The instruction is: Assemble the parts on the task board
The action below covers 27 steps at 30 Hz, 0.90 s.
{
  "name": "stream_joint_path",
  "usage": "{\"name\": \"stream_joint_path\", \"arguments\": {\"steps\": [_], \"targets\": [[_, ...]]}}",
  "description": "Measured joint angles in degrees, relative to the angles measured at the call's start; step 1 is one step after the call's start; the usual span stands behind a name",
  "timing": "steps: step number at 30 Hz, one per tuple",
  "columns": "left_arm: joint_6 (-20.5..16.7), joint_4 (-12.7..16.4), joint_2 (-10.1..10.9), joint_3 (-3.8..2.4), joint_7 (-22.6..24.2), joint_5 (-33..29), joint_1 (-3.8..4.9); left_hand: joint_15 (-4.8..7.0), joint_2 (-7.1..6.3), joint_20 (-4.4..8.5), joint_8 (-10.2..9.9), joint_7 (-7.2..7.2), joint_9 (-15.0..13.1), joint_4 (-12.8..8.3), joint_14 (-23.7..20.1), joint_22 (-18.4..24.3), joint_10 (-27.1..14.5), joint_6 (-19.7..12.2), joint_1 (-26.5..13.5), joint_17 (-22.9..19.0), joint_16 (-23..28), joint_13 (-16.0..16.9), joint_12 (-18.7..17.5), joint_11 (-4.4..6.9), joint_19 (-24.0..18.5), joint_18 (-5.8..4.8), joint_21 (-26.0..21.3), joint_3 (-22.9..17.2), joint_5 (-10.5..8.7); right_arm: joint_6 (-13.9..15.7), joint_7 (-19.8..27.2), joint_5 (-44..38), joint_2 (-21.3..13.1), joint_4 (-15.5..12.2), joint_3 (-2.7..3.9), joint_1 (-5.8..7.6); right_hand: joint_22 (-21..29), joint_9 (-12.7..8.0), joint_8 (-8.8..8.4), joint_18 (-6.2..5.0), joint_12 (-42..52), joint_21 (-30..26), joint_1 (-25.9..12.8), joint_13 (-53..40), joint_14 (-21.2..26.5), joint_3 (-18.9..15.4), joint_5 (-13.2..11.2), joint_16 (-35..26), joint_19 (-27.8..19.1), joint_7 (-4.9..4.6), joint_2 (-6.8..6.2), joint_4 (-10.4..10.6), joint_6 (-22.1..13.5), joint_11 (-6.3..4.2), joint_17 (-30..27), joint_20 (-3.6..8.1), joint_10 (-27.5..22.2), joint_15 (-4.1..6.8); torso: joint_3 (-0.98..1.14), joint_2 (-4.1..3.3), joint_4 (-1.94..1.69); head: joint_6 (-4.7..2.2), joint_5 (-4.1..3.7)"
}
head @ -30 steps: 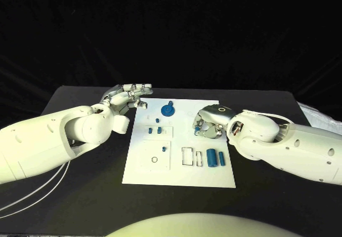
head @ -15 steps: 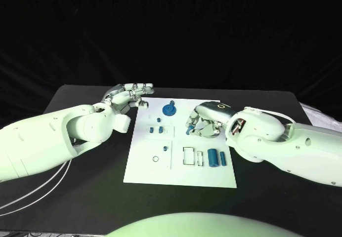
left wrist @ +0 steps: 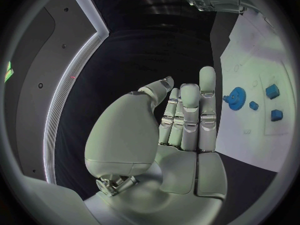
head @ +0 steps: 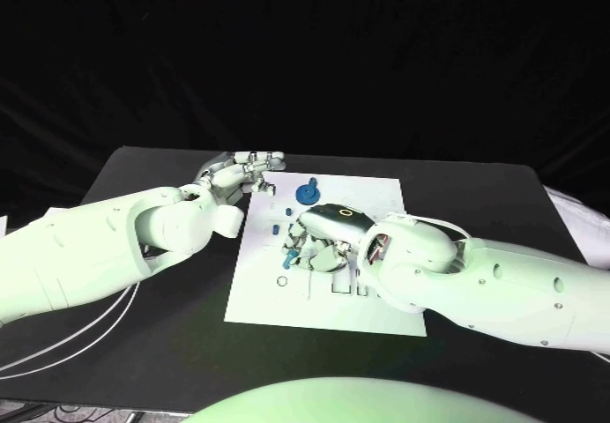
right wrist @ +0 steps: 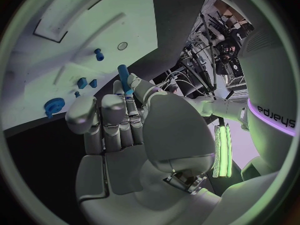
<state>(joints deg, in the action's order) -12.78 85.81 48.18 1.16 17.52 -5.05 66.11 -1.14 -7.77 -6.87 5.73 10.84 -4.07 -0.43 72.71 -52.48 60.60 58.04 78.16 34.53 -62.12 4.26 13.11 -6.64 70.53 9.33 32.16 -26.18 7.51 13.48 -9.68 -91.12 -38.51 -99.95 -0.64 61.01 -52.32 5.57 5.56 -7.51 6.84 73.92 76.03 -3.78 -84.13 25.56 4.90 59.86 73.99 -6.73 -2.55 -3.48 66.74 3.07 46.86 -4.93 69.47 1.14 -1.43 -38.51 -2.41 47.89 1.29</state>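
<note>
Rightward-starting, the right hand [head: 318, 242] has crossed the white task board [head: 382, 300], fingers pinching a small, stiff blue plastic peg [right wrist: 124, 77]; left hand [left wrist: 181, 120] released.

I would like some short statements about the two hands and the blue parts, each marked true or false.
1. The right hand holds a blue peg in its fingers. True.
2. The left hand grips the blue gear. False: it holds nothing, and its fingers are straight.
3. The blue gear lies on the task board. True.
4. The right hand rests off the board on the black table. False: it is over the board.
</note>
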Motion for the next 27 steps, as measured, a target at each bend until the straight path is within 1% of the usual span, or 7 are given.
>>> {"name": "stream_joint_path", "arguments": {"steps": [3, 9, 17, 27], "targets": [[0.05, -0.04, -0.16, 0.00, 0.00, 0.00, -0.19, 0.00, 0.00, 0.00, 0.00, 0.00, 0.00, 0.00, 0.00, 0.00, 0.00, 0.00, 0.00, 0.00, 0.00, 0.00, 0.00, 0.00, 0.00, 0.00, 0.00, 0.00, 0.00, -0.04, 0.55, 0.07, 1.19, 0.92, -0.12, -0.94, 0.00, -0.01, 0.00, 0.00, -0.06, 0.00, 0.00, 0.01, 0.00, 0.08, 0.33, 0.22, 0.00, -0.05, 0.00, -0.08, -0.07, 0.20, 0.00, 0.00, -0.20, 0.00, 0.01, -0.04, 0.03, 0.12, 0.23], [0.11, -0.10, -0.22, -0.01, 0.01, 0.00, -0.33, 0.00, 0.00, 0.00, 0.00, 0.00, 0.00, 0.00, 0.00, 0.00, 0.00, 0.00, 0.00, 0.00, 0.00, 0.00, 0.00, 0.00, 0.00, 0.00, 0.00, 0.00, 0.00, -0.16, 1.29, 0.06, 2.78, 3.01, -0.13, -1.72, 0.00, -0.08, 0.00, 0.00, -0.31, 0.00, 0.00, 0.03, 0.00, 0.25, 0.35, 0.22, 0.00, -0.11, 0.00, 0.06, -0.15, 0.20, 0.00, 0.00, -0.20, 0.00, 0.01, -0.05, 0.05, 0.32, 0.47], [0.16, -0.11, -0.25, -0.02, 0.03, 0.00, -0.36, 0.00, 0.00, 0.00, 0.00, 0.00, 0.00, 0.00, 0.00, -0.01, 0.00, 0.00, 0.00, 0.01, 0.00, 0.00, 0.00, 0.00, 0.00, 0.00, 0.00, 0.00, 0.00, -0.67, 1.61, -0.42, 3.98, 4.88, -0.36, -2.31, 0.00, -0.19, -0.01, 0.00, -0.43, 0.00, 0.01, 0.08, 0.00, 0.25, 0.35, 0.22, 0.00, -0.11, -0.01, 0.07, -0.33, 0.21, 0.00, 0.00, -0.21, 0.00, 0.10, -0.05, 0.07, 0.51, 0.71], [0.20, -0.09, -0.19, -0.02, 0.03, 0.00, -0.37, 0.00, 0.00, 0.00, 0.00, 0.00, 0.00, 0.00, 0.00, -0.01, 0.00, 0.00, 0.00, 0.01, 0.00, 0.01, 0.00, 0.00, 0.00, 0.00, 0.00, 0.00, 0.00, -2.12, 1.62, -1.42, 4.67, 5.91, -0.60, -2.56, 0.11, -0.17, -0.07, 0.00, -0.43, 0.00, 0.00, 0.11, 0.00, 0.24, 0.55, 0.22, 0.00, -0.19, -0.01, 0.08, -0.47, 0.30, -0.05, 0.00, -0.30, -0.01, 0.12, -0.08, 0.10, 0.68, 0.69]]}}
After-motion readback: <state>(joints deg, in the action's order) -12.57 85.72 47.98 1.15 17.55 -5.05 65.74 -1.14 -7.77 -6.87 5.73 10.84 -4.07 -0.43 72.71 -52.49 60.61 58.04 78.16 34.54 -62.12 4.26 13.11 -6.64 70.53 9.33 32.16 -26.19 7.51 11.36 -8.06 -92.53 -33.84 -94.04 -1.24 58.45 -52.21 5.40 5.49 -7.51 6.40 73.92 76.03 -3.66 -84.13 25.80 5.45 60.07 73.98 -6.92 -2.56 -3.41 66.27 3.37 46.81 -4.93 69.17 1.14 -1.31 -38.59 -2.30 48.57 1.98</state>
